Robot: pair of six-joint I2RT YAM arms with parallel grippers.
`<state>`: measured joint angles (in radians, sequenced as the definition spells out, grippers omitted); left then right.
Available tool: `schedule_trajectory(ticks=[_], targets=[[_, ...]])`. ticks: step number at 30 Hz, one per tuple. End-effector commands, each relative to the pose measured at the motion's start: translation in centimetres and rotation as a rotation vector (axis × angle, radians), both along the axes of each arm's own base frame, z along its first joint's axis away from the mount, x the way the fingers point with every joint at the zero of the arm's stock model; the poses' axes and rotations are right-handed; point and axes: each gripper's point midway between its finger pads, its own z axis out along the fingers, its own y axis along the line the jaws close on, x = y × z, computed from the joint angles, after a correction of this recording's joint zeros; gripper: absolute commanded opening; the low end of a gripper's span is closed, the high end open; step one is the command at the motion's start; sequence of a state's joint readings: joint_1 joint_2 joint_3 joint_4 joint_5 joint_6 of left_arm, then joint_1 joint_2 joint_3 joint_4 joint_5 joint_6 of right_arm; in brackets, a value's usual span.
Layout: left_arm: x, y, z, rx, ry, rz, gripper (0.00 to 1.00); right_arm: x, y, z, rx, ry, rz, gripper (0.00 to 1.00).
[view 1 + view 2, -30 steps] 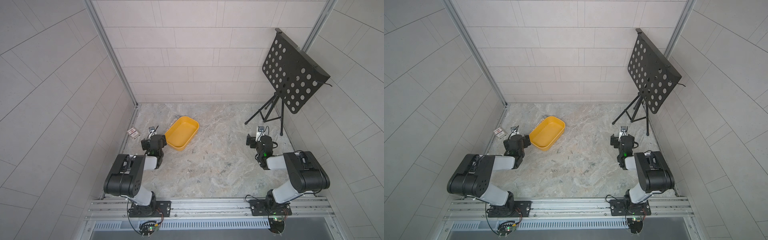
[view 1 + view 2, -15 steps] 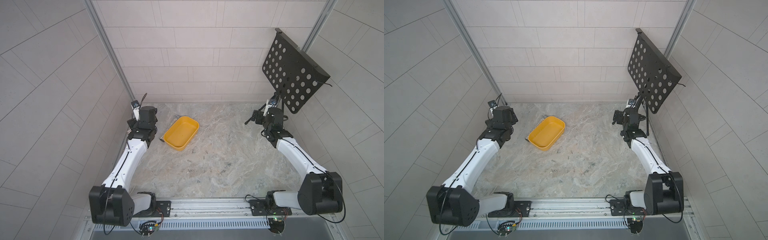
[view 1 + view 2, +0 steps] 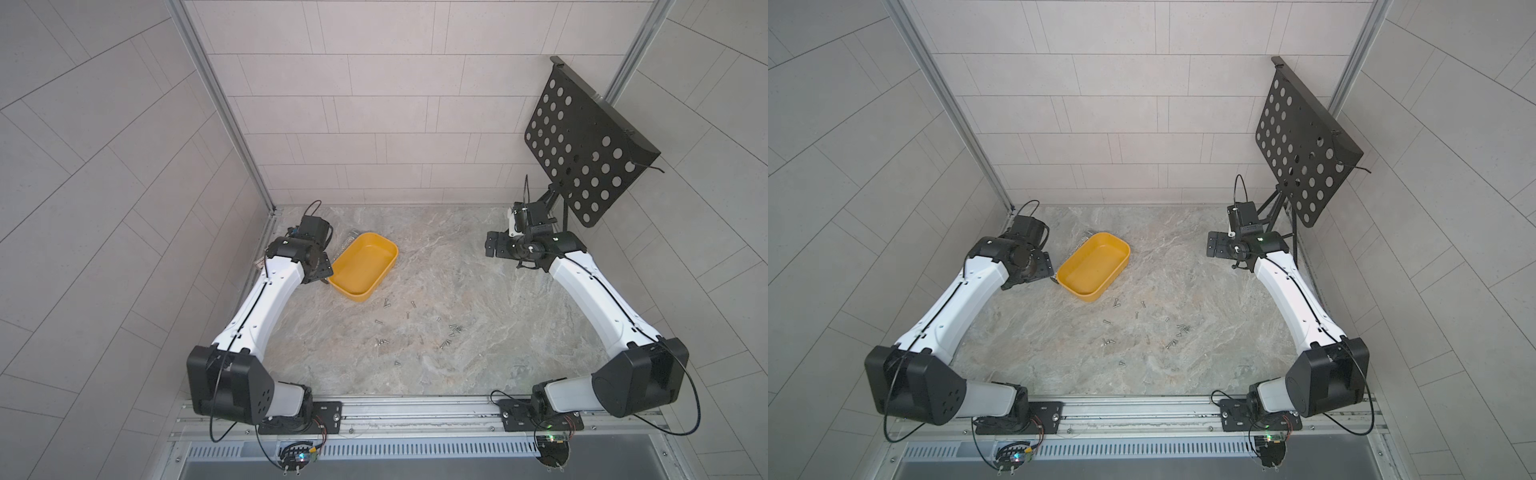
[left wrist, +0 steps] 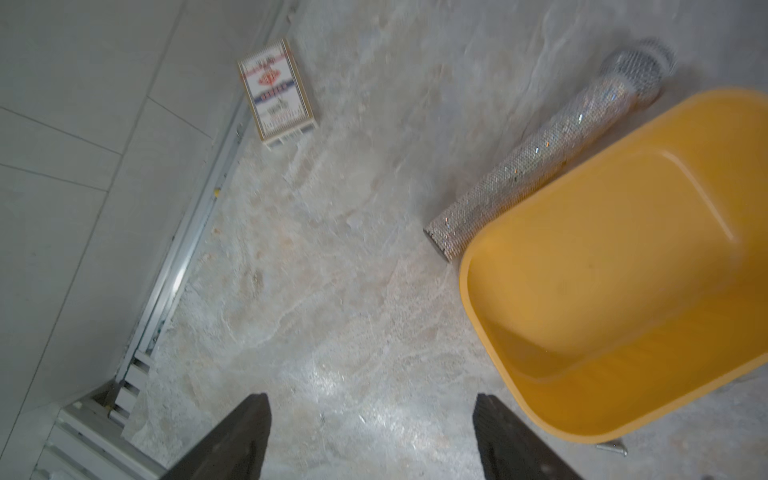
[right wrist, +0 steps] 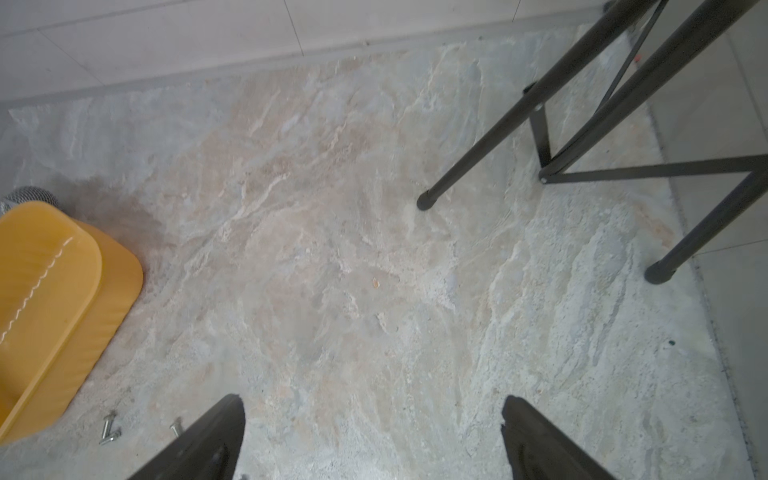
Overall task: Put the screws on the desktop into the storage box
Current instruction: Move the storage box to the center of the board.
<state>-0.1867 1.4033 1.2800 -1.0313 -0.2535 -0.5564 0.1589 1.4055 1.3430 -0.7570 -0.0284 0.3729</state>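
Observation:
Several small silver screws (image 3: 451, 330) (image 3: 1179, 330) lie scattered on the marbled desktop (image 3: 440, 266), in front of the storage box and towards the middle. The yellow storage box (image 3: 365, 266) (image 3: 1096, 264) (image 4: 615, 257) stands empty at the back left. My left gripper (image 3: 321, 270) (image 3: 1040, 266) (image 4: 372, 401) hovers open just left of the box, with bare desktop between its fingers. One screw (image 4: 613, 448) shows under the box's near corner. My right gripper (image 3: 496, 245) (image 3: 1217, 246) (image 5: 372, 403) hangs open at the back right over bare desktop, far from the box (image 5: 54, 316). Two screws (image 5: 109, 429) lie beside it.
A long glittery tube (image 4: 536, 158) (image 3: 347, 241) lies against the box's far side. A small red-and-white card box (image 4: 276, 93) sits by the left wall. A black perforated music stand (image 3: 582, 141) stands at the back right, its legs (image 5: 490, 137) close to my right gripper.
Both arms have unfolded from near the front rail and stretched towards the back. The left gripper has come down beside the yellow box with its jaws slightly narrower; the right stays wide.

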Motion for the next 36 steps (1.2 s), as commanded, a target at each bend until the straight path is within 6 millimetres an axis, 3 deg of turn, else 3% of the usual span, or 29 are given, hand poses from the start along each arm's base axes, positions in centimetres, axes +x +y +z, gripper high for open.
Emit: schedule_trajectory(ticks=[1,8,18,28,36], targets=[[-2.3,-1.3,-2.0,-0.072,0.082,0.052,0.87,-1.9,0.2,-2.7,0.009,0.122,-0.003,1.0],[-2.6,-3.4,-5.6,-0.129,0.145,0.111,0.9,-2.2,0.2,-4.8,0.006,0.18,-0.006,1.0],[-1.1,-6.2,-6.8,-0.188,0.117,0.159,0.94,-2.3,-0.1,-5.2,-0.014,0.201,-0.014,1.0],[-0.6,-6.9,-9.3,-0.178,0.164,0.181,0.95,-2.4,-0.4,-5.0,-0.03,0.195,-0.017,1.0],[0.9,-7.2,-10.5,-0.172,0.151,0.203,0.95,-2.3,-0.4,-5.3,-0.04,0.202,-0.009,1.0]])
